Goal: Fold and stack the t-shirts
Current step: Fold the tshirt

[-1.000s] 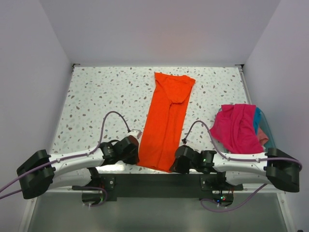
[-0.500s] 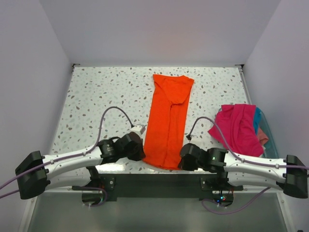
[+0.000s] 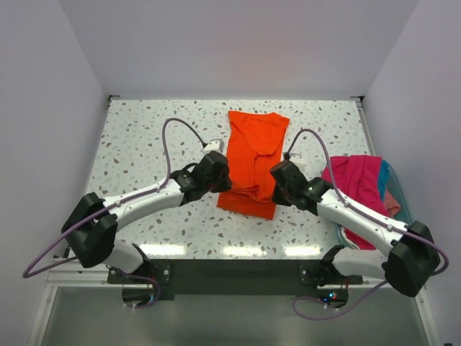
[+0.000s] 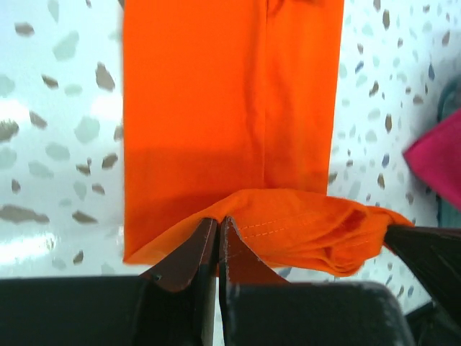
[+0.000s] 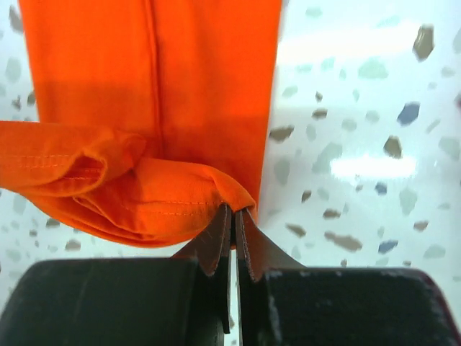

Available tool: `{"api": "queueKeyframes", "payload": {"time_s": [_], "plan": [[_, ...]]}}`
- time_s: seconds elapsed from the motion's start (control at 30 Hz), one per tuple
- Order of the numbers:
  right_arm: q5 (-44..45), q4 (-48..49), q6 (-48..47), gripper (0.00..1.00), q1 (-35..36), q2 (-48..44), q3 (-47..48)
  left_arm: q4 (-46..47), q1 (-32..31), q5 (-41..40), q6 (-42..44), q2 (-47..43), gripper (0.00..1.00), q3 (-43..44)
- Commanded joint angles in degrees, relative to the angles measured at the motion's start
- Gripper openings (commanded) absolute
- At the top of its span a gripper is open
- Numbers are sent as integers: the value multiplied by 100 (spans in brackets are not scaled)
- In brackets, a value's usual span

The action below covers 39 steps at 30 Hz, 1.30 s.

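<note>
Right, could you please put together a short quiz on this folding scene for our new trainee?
1. True or false: the left gripper and the right gripper are both shut on the orange t-shirt at its hem.
2. Where is the magenta t-shirt? A) spread flat in the middle B) heaped at the right edge, at the teal bin C) under the orange one
3. How many shirts lie stretched out on the speckled table?
Key: 1 true; 2 B; 3 one.
</note>
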Motion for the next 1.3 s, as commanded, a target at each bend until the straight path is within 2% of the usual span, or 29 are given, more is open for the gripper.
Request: {"api": "queueKeyframes", "payload": {"time_s": [0.0,0.27,0.77,0.87,0.9,1.03,1.13,1.23,1.27], "plan": [[-197,785,-743,0,-441,429,408,496,278,-436,186,391,0,694],[-820,1586,-998,0,-1329,1737,917,734,736,-164,415,1692,0,1670],[-1683,1842,-1253,0,-2375,3356,2165,945,1500,407,951,3318,2,3015],[-1797,1763,-1270,22,-2534,3646,2420,1102,1632,617,1021,3442,34,3112],[-1815,1736,-1271,38,-2612,3682,2499,1103,1659,636,1030,3390,47,3121],[-1561,1623,-1419,70,-2683,3463,2587,1279,1764,654,1127,2889,65,2761],[-1454,1517,-1473,70,-2640,3104,2518,1314,1756,662,1101,2388,66,2375],[-1113,1508,-1525,65,-2263,2856,2351,1532,1598,680,960,2027,55,1944],[-972,1516,-1543,53,-2027,2804,2342,1543,1432,628,951,1974,51,1865]]}}
